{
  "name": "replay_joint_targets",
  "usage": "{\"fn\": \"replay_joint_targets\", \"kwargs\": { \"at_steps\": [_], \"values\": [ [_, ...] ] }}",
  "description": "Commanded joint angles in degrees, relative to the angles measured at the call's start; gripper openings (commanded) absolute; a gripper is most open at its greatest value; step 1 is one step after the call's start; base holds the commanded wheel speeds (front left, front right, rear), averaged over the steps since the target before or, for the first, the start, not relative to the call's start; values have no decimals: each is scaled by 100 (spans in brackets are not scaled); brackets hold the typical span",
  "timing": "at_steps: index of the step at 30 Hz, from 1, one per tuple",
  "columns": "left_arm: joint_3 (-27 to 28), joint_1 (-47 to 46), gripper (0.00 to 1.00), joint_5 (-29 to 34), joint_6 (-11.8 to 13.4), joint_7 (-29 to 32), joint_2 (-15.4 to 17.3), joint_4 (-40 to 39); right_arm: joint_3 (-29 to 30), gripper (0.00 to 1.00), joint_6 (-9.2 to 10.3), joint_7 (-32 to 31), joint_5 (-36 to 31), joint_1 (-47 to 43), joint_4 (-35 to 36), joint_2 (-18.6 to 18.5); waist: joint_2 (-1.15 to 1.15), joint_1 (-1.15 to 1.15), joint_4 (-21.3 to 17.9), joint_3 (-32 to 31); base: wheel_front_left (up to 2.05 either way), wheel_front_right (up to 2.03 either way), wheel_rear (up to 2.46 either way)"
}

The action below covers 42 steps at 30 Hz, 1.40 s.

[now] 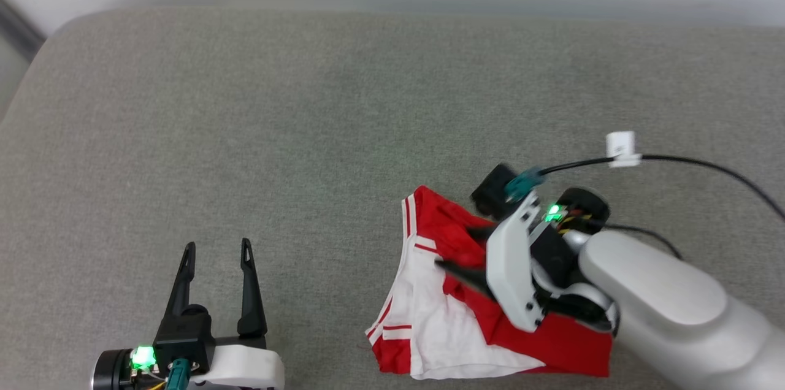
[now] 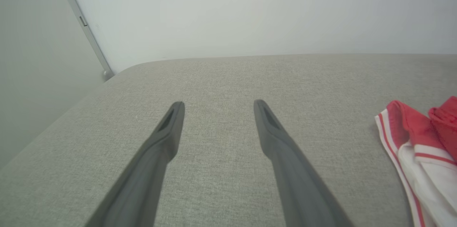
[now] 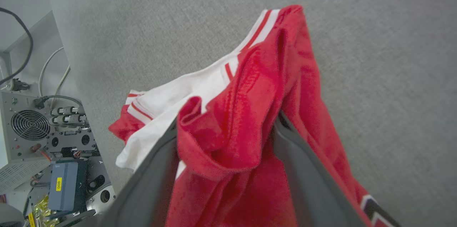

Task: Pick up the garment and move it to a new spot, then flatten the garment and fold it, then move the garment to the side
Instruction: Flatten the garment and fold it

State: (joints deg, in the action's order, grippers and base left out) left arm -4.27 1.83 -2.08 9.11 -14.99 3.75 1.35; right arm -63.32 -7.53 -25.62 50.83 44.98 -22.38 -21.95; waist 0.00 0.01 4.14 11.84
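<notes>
Garment (image 1: 466,316) bunched, near edge | right fingers (image 1: 469,255) open over it | left fingers (image 1: 218,255) spread, empty

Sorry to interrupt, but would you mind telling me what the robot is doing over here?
It is working on a red-and-white garment lying bunched on a grey cushioned surface. The right pincer is open over a fold of the red fabric. The left pincer hovers open over bare surface, apart from the cloth. Nothing is flattened or folded yet.

yellow sticker (image 3: 58,184) on a blue-grey box (image 3: 63,190), digits unclear, perhaps "800"
</notes>
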Motion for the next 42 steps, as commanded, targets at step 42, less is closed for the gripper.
{"fn": "replay_joint_targets", "kwargs": {
  "at_steps": [42],
  "values": [
    [121, 987, 100, -32, -251, -26, -9, -302, 6510, 100, 7, 4077, -4124, -5250, 2081, 1802, 0, -1, -393, -1066, 0, 0, 0]
  ]
}}
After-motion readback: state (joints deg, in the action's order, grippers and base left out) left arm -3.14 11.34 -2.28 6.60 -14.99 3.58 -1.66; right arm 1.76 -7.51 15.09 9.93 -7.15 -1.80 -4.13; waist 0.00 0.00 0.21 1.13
